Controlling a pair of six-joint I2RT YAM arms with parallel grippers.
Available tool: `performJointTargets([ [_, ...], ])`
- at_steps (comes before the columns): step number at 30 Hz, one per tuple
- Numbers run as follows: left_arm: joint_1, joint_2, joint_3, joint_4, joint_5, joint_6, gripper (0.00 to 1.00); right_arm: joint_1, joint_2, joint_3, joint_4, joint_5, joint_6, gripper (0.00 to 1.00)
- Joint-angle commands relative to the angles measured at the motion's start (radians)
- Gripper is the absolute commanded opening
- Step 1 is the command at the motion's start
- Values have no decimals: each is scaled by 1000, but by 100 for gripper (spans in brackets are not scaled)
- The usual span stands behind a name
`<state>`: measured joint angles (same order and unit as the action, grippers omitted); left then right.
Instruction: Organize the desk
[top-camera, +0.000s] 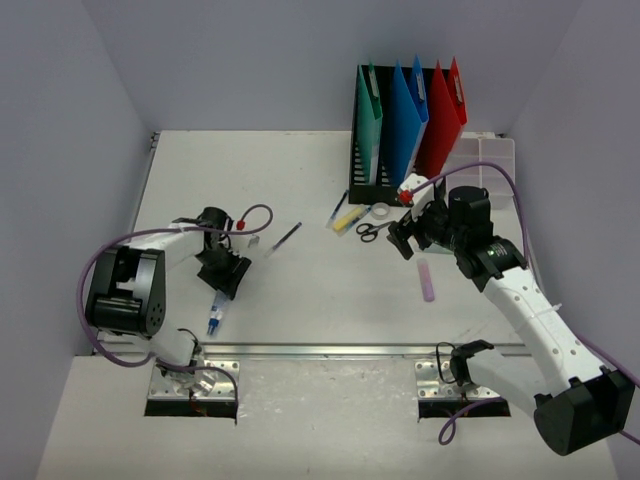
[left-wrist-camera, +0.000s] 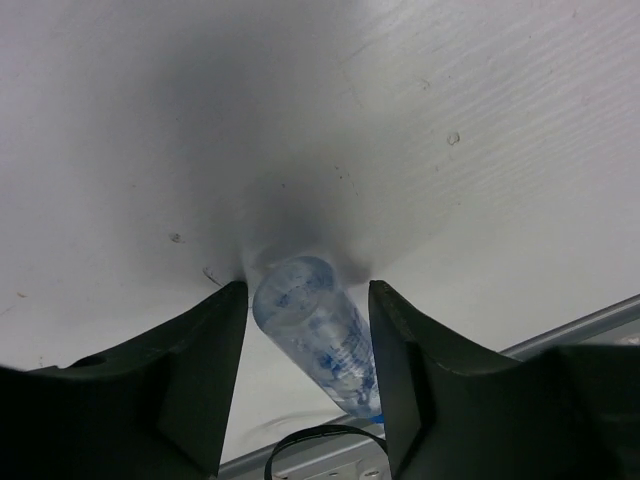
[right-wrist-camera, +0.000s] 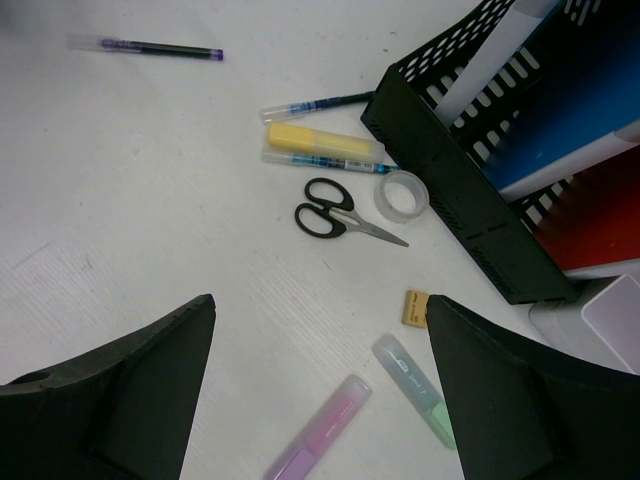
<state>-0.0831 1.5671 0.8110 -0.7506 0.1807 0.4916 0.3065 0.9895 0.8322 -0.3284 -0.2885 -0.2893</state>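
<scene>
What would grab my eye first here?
The bright green, blue and red folders standing in the black mesh holder at the back of the desk, right of centre. Next, the stationery scattered before it, scissors and tape roll included. The left gripper straddles a small clear tube near the front rail.

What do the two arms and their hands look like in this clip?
Both arms have white links with black joint housings: left arm, right arm. A purple cable loops along each. The hands' fingers are broad matte-black wedges.
</scene>
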Motion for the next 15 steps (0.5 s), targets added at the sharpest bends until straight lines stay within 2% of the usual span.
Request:
performJointTargets([
  [1, 9, 57, 39, -17, 103, 9, 43, 3, -2, 14, 26, -7, -10, 86],
  [4, 8, 74, 64, -7, 112, 5, 32, 3, 4, 13, 36, -13, -10, 85],
  [9, 8, 108, 133, -7, 153, -24, 1, 3, 5, 21, 61, -75, -43, 82],
  [15, 8, 96, 333, -68, 366, -166, 0, 6, -24, 15, 140, -239, -205, 82],
])
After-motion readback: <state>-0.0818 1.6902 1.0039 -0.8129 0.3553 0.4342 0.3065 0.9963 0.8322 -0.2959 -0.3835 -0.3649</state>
